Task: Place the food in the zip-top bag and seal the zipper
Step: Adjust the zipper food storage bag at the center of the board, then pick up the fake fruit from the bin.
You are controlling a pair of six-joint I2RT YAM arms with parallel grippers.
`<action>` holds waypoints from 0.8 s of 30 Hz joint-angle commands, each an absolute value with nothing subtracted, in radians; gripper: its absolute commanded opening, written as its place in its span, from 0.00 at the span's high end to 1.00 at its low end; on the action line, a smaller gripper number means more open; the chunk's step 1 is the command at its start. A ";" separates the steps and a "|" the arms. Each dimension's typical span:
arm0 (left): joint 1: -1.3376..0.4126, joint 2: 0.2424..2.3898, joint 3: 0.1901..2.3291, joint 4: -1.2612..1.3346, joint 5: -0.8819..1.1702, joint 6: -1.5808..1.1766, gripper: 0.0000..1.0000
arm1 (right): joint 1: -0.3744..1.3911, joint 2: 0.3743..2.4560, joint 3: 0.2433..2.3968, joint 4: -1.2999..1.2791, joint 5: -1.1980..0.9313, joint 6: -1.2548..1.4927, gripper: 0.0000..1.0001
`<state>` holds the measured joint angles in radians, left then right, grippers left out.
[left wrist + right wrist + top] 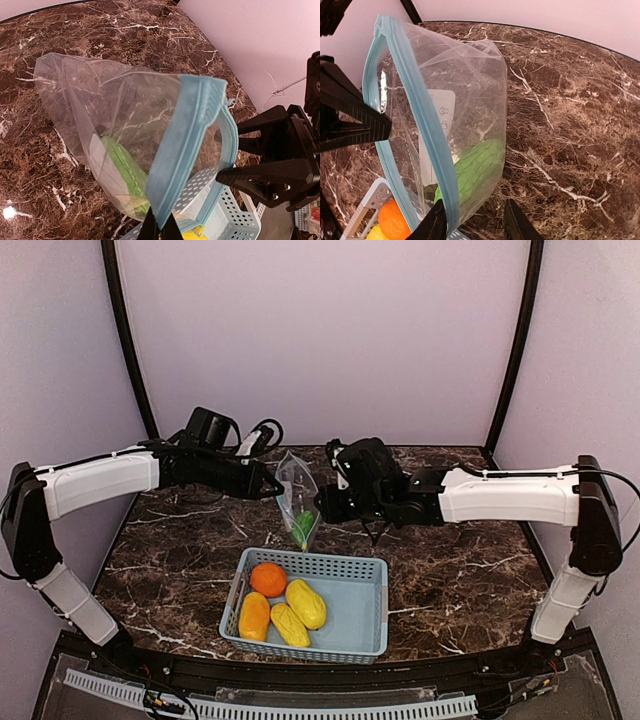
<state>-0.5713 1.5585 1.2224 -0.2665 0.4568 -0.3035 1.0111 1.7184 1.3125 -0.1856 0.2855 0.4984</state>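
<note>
Zip-top bag [298,496] hangs pinched in left pincer [159,226], right pincer [476,221] spread beside it.

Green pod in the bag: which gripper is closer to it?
Right, it seems. The right gripper sits open just beside the pod; the left gripper pinches the zipper at the top, farther off.

No readable words anywhere. The white label [445,107] on the zip-top bag [475,75] bears a few small grey marks, perhaps round symbols, too faint to make out.
</note>
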 commanded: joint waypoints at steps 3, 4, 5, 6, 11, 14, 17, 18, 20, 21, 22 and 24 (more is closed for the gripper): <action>-0.568 1.560 1.229 -0.260 0.495 -0.321 0.99 | 1.009 1.627 1.284 -0.196 0.246 0.443 0.34; -0.568 1.559 1.229 -0.260 0.492 -0.321 0.99 | 1.011 1.607 1.272 -0.203 0.237 0.436 0.31; -0.568 1.558 1.229 -0.260 0.492 -0.321 0.99 | 1.016 1.581 1.258 -0.210 0.223 0.427 0.28; -0.567 1.555 1.228 -0.259 0.491 -0.321 0.99 | 1.026 1.556 1.242 -0.215 0.212 0.415 0.24; -0.568 1.553 1.229 -0.259 0.492 -0.319 0.99 | 1.113 1.425 1.157 -0.262 0.179 0.389 0.16; -0.568 1.549 1.229 -0.260 0.488 -0.315 0.99 | 1.163 1.405 1.130 -0.307 0.170 0.439 0.16; -0.569 1.547 1.230 -0.263 0.482 -0.312 0.99 | 1.199 1.424 1.095 -0.318 0.152 0.502 0.17; -0.568 1.546 1.230 -0.264 0.481 -0.311 0.99 | 1.210 1.438 1.085 -0.318 0.152 0.519 0.18; -0.567 1.544 1.230 -0.264 0.477 -0.308 0.99 | 1.231 1.473 1.072 -0.305 0.148 0.554 0.18; -0.568 1.544 1.230 -0.265 0.474 -0.307 0.99 | 1.244 1.496 1.074 -0.301 0.151 0.564 0.18; -0.568 1.544 1.230 -0.266 0.473 -0.307 0.99 | 1.255 1.521 1.080 -0.298 0.152 0.572 0.18; -0.567 1.544 1.230 -0.267 0.471 -0.304 0.99 | 1.274 1.576 1.100 -0.295 0.150 0.577 0.19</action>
